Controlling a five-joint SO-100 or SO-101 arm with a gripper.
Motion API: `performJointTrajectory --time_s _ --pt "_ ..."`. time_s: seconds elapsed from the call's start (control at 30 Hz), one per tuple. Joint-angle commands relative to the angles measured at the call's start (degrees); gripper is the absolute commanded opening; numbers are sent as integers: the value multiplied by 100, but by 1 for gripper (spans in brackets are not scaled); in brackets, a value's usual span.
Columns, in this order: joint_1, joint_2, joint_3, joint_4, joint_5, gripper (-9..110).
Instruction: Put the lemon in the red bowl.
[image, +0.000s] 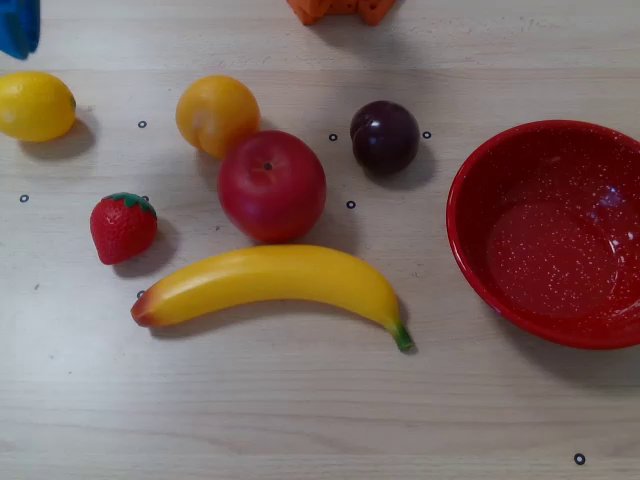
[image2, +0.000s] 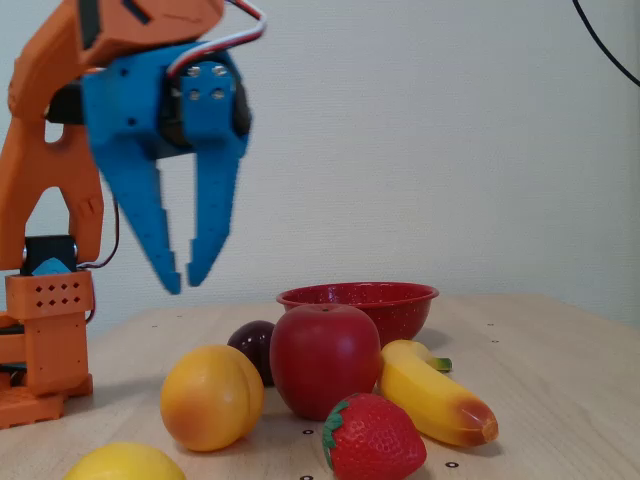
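Overhead view showed the lemon (image: 35, 105) at the upper left of the counter (image: 300, 410), far across from the red bowl (image: 470, 255) at right, with the blue hand (image2: 183, 282) raised, slightly parted and empty, presumably lining up above it.
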Motion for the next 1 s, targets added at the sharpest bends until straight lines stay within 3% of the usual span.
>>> performJointTrajectory --time_s 0.0,0.6,0.97 --pt "-334 185 -571 510 369 0" --pt "-1433 -809 -1248 519 1960 2" --pt "-1564 -1063 -1239 519 2391 49"
